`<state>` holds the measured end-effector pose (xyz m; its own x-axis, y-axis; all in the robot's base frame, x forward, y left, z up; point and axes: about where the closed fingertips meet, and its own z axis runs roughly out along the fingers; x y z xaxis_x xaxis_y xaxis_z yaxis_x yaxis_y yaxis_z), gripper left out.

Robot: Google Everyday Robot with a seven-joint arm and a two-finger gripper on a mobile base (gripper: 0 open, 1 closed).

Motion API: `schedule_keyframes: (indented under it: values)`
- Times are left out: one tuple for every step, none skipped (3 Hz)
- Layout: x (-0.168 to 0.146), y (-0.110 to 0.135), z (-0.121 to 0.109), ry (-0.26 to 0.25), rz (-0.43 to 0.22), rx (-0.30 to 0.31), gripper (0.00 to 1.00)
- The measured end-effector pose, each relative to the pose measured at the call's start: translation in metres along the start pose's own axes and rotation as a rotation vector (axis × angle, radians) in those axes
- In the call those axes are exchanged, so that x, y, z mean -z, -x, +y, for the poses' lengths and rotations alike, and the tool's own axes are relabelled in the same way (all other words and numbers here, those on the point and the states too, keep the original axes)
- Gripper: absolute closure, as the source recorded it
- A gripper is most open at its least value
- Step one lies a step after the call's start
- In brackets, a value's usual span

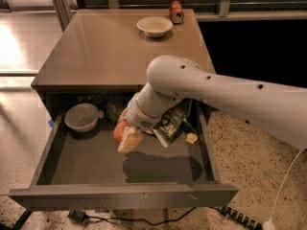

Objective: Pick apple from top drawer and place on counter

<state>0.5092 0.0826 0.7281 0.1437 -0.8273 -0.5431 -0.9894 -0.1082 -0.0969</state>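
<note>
The top drawer [120,195] is pulled open below the counter [110,51]. My gripper [125,134] hangs over the middle of the drawer, above its floor. It is shut on the apple [120,130], which shows red and orange at the left of a pale finger [130,140]. The arm comes in from the right and hides the drawer's back middle. A shadow lies on the drawer floor below the gripper.
In the drawer a grey bowl [81,117] sits at the back left, a dark green snack bag [169,126] and a small pale piece [191,138] at the right. On the counter a white bowl [154,26] and a red soda can [176,11] stand at the back.
</note>
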Motion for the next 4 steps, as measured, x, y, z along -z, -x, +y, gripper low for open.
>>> schedule_keyframes:
  values:
    - [0.048,0.024,-0.042,-0.157,0.034,0.047,1.00]
    - [0.075,0.040,-0.067,-0.232,0.071,0.080,1.00]
    - [0.075,0.040,-0.067,-0.232,0.071,0.080,1.00]
    - [0.073,0.043,-0.081,-0.239,0.085,0.091,1.00]
